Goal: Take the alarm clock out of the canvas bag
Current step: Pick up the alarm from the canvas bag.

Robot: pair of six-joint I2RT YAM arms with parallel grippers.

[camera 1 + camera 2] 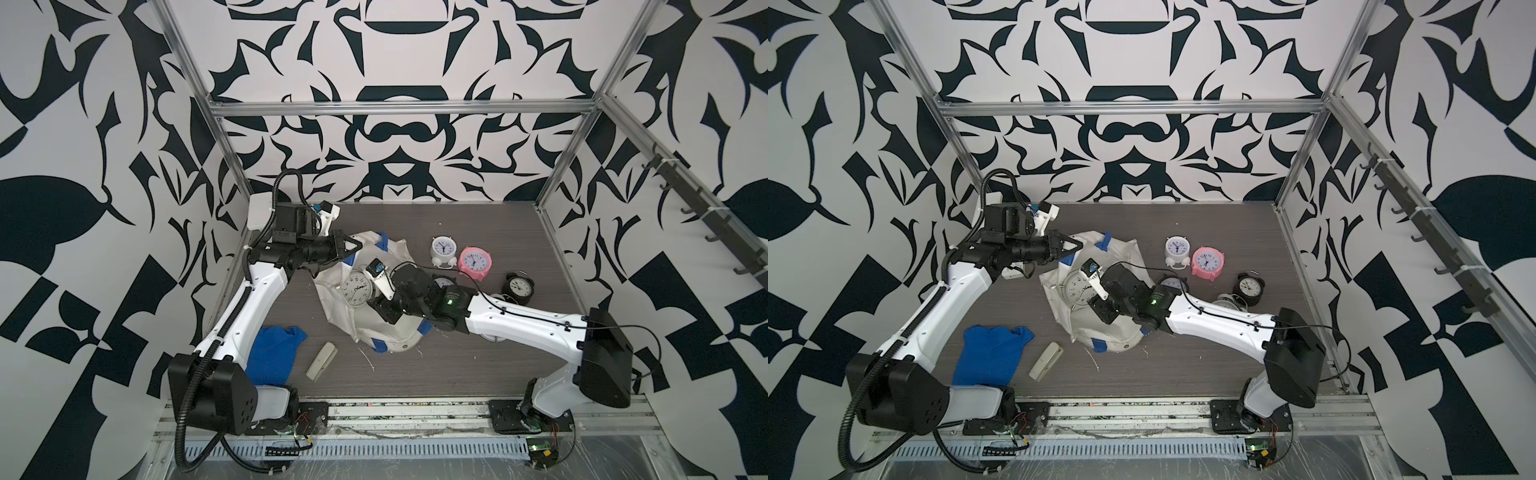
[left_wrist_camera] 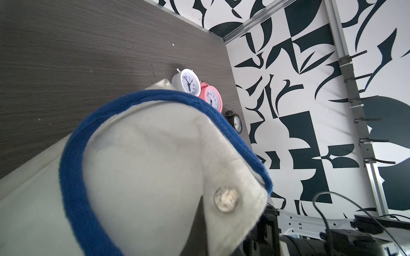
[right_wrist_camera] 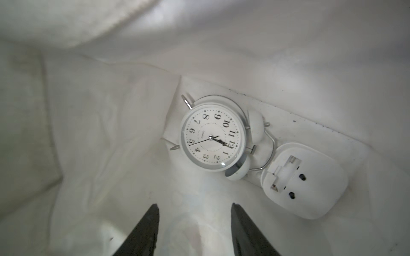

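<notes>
White twin-bell alarm clock [image 3: 210, 139], black numerals, lies inside canvas bag [image 3: 88, 133]

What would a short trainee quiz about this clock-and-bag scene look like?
1. True or false: the white twin-bell alarm clock already lies outside the canvas bag.
2. What do the left arm's jaws hold? A) the bag's rim B) the blue cloth C) the pink clock
3. Fill in: the right arm's jaws stand ____, short of the clock.

Key: 1 false, it lies inside the bag; 2 A; 3 open.
</notes>
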